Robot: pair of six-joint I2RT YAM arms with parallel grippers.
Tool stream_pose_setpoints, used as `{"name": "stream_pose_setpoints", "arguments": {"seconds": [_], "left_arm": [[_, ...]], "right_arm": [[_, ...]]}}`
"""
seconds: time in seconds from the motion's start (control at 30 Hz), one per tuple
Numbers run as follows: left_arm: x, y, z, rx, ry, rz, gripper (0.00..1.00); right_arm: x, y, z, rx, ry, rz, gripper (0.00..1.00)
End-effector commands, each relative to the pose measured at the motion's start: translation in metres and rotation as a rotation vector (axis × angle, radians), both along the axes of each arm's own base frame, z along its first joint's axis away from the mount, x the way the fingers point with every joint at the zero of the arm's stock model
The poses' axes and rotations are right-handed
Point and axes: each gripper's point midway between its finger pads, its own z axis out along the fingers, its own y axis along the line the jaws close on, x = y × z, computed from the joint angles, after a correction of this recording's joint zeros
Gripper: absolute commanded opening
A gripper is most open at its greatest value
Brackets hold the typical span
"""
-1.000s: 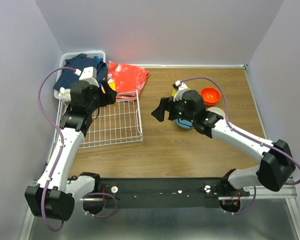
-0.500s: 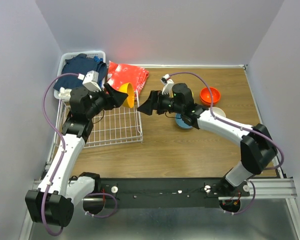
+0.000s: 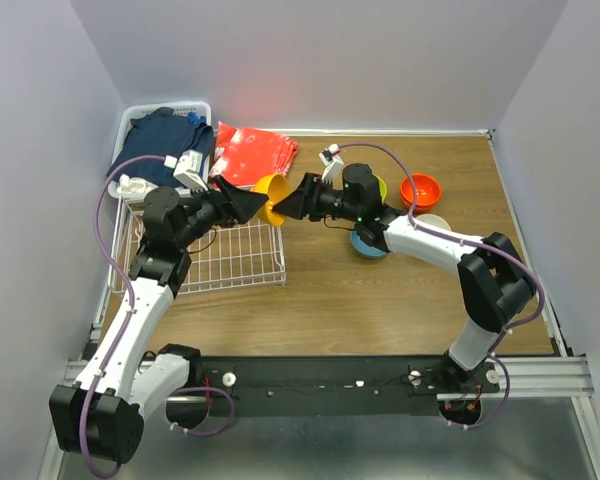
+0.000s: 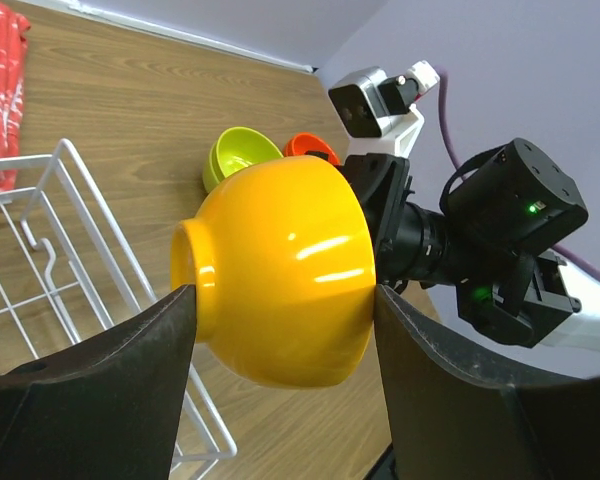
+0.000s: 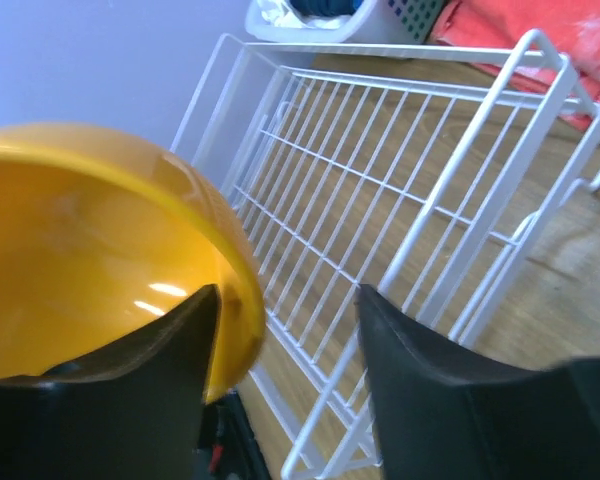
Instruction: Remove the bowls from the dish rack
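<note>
Lifted the glossy yellow-orange round bowl (image 3: 270,197) off the white wire dish rack (image 3: 230,258), now between the left fingers (image 3: 242,203) pinching it. Swung the right fingers (image 3: 296,200) in to straddle its rim: part-spread, narrowing, not yet clamped. Looks like a handover toward the bench (image 3: 380,300).

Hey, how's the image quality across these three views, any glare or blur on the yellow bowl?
Top external view: evenly lit, sharp, a reddish glow on the wall above the red bag. Left wrist view: the yellow bowl is crisp, with white glare streaks. Right wrist view: that bowl is close and blurred; the dish rack wires look sharper.
</note>
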Motion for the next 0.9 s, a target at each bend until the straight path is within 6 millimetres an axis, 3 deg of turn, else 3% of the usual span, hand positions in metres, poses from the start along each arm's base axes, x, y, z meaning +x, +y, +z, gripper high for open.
{"name": "stream_pose_setpoints", "arguments": {"seconds": [0.0,0.13,0.17,0.23,0.27,0.33,0.37,0.47,0.67,0.73,0.87], "left_arm": [[-0.01,-0.009,0.015,-0.059,-0.057,-0.063,0.15],[-0.009,-0.009,0.012,-0.038,-0.061,-0.062,0.19],[-0.008,-0.008,0.012,-0.029,-0.065,-0.053,0.27],[-0.007,-0.005,0.007,0.007,-0.072,-0.042,0.37],[-0.006,-0.003,0.008,0.022,-0.079,-0.03,0.52],[-0.006,0.0,0.003,0.065,-0.083,-0.021,0.69],[-0.004,0.006,0.004,0.114,-0.118,0.007,0.83],[-0.004,0.022,-0.002,0.237,-0.145,0.065,0.99],[-0.003,0.081,-0.02,0.461,-0.146,0.342,0.99],[-0.004,0.108,-0.029,0.555,-0.127,0.46,0.99],[-0.016,0.139,-0.034,0.609,-0.115,0.608,0.99]], "right_arm": [[-0.001,0.008,0.023,0.078,-0.047,0.044,0.56],[-0.001,0.003,0.021,0.054,-0.056,0.028,0.25],[-0.002,0.001,0.023,0.045,-0.073,0.023,0.13],[0.0,-0.006,0.017,0.009,-0.062,-0.007,0.04],[0.0,-0.01,0.014,-0.012,-0.071,-0.016,0.01],[0.002,-0.021,0.012,-0.056,-0.064,-0.062,0.01],[0.003,-0.027,0.009,-0.086,-0.071,-0.078,0.01],[0.003,-0.05,-0.001,-0.194,-0.068,-0.141,0.01],[-0.001,-0.115,-0.029,-0.467,-0.013,-0.294,0.01],[-0.011,-0.138,-0.048,-0.575,0.048,-0.313,0.01],[-0.038,-0.18,-0.085,-0.779,0.181,-0.342,0.01]]}}
